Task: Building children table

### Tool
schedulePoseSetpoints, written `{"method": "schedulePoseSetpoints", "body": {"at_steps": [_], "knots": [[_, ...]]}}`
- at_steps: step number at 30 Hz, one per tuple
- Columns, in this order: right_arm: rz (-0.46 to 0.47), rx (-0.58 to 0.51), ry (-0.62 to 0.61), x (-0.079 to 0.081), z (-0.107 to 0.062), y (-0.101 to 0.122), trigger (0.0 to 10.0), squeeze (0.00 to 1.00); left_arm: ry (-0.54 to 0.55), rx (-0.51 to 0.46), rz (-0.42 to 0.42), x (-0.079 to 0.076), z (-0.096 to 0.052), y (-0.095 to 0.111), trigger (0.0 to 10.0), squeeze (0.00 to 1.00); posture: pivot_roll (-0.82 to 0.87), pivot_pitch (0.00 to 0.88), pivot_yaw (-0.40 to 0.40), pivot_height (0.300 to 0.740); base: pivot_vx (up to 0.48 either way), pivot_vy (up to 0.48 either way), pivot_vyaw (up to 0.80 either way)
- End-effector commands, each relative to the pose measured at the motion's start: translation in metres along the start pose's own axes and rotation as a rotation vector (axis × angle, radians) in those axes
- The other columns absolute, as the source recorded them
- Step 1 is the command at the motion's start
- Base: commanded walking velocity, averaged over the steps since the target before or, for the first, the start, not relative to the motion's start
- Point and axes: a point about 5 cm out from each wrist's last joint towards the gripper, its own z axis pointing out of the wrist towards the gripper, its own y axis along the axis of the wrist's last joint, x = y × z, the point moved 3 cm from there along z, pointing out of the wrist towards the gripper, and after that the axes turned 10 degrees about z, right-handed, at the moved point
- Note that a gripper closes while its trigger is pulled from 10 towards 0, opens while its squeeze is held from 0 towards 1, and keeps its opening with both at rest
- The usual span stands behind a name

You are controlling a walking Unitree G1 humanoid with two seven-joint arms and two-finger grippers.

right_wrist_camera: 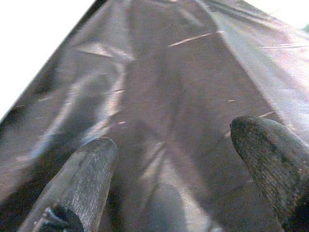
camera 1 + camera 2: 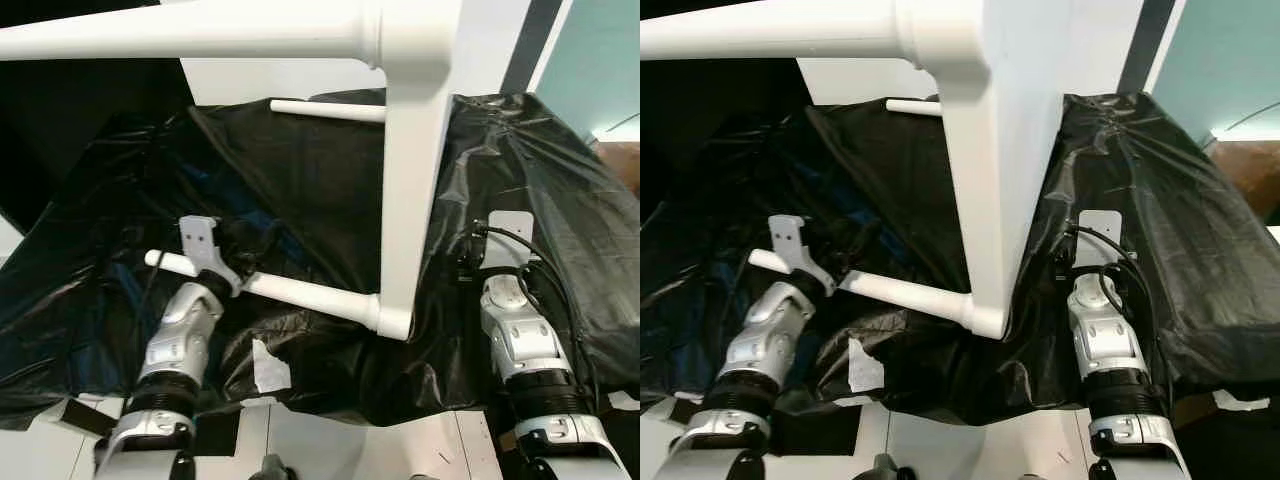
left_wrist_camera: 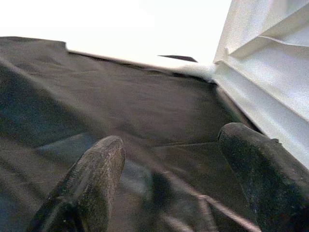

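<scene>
A white children's table lies on its side on a black plastic sheet (image 2: 300, 180), its flat top (image 2: 415, 180) standing on edge. One round leg (image 2: 190, 42) juts left high up. A lower leg (image 2: 310, 295) runs left just above the sheet, and a third leg (image 2: 325, 110) shows farther back. My left arm (image 2: 185, 335) crosses the lower leg's free end. My left gripper (image 3: 169, 193) is open over the sheet, one finger (image 3: 260, 174) close beside a white table panel (image 3: 270, 72). My right gripper (image 1: 178, 183) is open above bare black plastic, right of the tabletop.
Pieces of white tape (image 2: 268, 368) stick to the sheet's front edge. A white surface (image 2: 330, 440) lies below that edge. Black cables (image 2: 545, 270) loop over my right wrist (image 2: 520, 330). A teal wall (image 2: 600, 60) stands at the back right.
</scene>
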Motion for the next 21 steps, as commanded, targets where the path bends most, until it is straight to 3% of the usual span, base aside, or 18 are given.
{"method": "schedulePoseSetpoints", "body": {"at_steps": [1, 5, 8, 12, 21], "knots": [[0.049, -0.024, 0.070, 0.012, -0.007, 0.002, 10.0, 0.00, -0.025, -0.014, -0.008, -0.010, 0.008, 0.002, 10.0, 0.00, -0.07, 0.027, 0.040, 0.740, 0.000, 0.000, 0.00], [0.111, -0.077, 0.194, 0.032, -0.021, 0.009, 10.0, 0.00, -0.015, -0.028, -0.087, -0.020, 0.015, 0.005, 10.0, 0.00, -0.07, 0.027, 0.041, 0.740, 0.000, 0.000, 0.00], [0.103, -0.125, 0.282, 0.045, -0.032, 0.013, 10.0, 0.00, -0.018, -0.029, -0.136, -0.026, 0.015, 0.005, 10.0, 0.00, -0.07, 0.024, 0.042, 0.740, 0.000, 0.000, 0.00], [0.082, -0.127, 0.298, 0.050, -0.035, 0.010, 10.0, 0.00, -0.030, -0.035, -0.180, -0.031, 0.014, 0.005, 10.0, 0.00, -0.06, 0.027, 0.040, 0.740, 0.000, 0.000, 0.00], [0.115, -0.132, 0.313, 0.049, -0.036, 0.010, 10.0, 0.00, -0.068, -0.044, -0.188, -0.044, 0.012, 0.005, 10.0, 0.00, -0.06, 0.028, 0.038, 0.740, 0.000, 0.000, 0.00]]}}
